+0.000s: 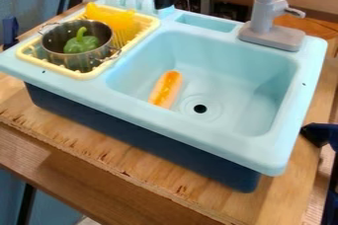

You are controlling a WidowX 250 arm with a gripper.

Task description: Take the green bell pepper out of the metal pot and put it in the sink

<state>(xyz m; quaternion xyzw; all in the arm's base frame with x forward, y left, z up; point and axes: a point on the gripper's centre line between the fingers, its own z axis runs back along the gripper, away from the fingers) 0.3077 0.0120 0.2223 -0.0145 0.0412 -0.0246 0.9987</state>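
Rough plywood (92, 142) under smooth plastic sink (254, 83)

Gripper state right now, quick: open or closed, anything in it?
Gripper: open, jaws apart with nothing between them, above the back edge of the sink unit.

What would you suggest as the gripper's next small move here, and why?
I'd probably ease the gripper forward over the sink, staying high for now: its fingers are apart with nothing visible between them, near the sink's far side, while the toy hot dog lies in the basin, beside the drain hole.
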